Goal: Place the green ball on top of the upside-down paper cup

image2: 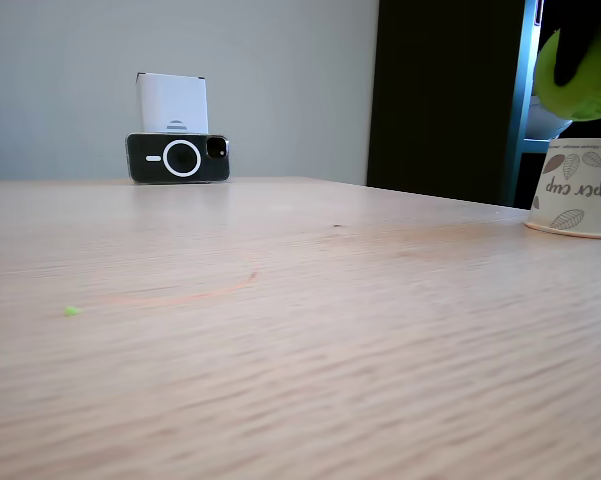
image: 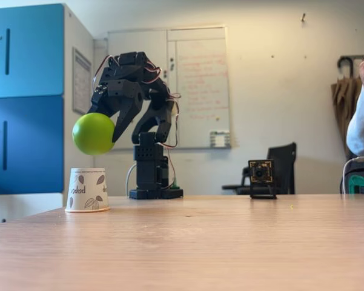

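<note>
**Green ball held just above the cup**

Lime-green and matte, the green ball sits clamped between the black fingers of the gripper, which are closed around it from above and behind. It hangs directly over the upside-down paper cup, a thin gap showing between the ball's underside and the cup's flat top. In both fixed views the cup stands rim-down on the wooden table, leaf prints and lettering inverted. Behind the cup rises the arm's base; to the cup's right, farther along the table, stands a small camera module. A phone leans upright well away from the cup.
</note>
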Motion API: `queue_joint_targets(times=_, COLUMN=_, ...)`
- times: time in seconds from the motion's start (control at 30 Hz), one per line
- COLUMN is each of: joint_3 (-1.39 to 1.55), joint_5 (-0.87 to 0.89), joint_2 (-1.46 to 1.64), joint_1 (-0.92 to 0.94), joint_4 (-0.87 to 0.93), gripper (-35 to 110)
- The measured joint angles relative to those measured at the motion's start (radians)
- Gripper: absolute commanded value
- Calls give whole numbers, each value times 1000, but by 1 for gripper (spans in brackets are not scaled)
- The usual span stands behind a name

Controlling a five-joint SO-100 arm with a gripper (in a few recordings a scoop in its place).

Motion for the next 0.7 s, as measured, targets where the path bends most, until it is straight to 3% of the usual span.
queue_joint_targets(times=0.7, joint_3=129, joint_5=-12, joint_2=18, joint_1=35, joint_4=-109, gripper=34)
